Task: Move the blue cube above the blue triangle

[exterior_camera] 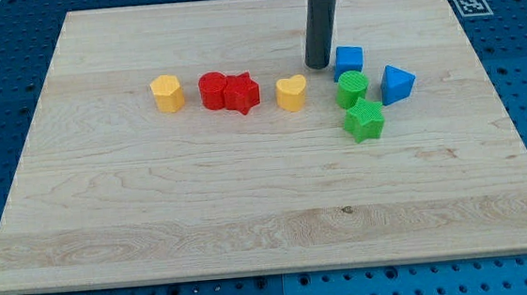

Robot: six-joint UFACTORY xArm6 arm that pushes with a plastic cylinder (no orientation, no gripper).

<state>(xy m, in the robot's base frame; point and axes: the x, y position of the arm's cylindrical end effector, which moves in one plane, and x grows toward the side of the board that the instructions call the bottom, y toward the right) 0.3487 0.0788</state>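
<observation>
**Blue cube sitting beside my tip, up and left of the blue triangle**

Blue cube (349, 59) is resting on the wooden board (155, 203) in the upper right part of the view, flat on one face. Being a cube, it is showing no long axis; its edges are lying slightly skewed to the board's edges, one corner pointing toward the view's bottom left. My tip (318, 65) is standing just beside its left face, so close that I cannot tell whether they are touching. The rod carries no pincer, so nothing is opening, closing or gripping.

Blue triangle (396, 83) is lying near the cube, toward the view's lower right, apart from it. Green cylinder (352, 89) is sitting directly below the cube, appearing to touch its lower edge, and a green star (365, 120) is pressing against the cylinder from below.

Further toward the view's left, a yellow heart (290, 93) is lying below and left of my tip. A red star (241, 94) and a red cylinder (213, 89) are touching each other, and a yellow hexagonal block (168, 93) is sitting apart at the row's left end.
</observation>
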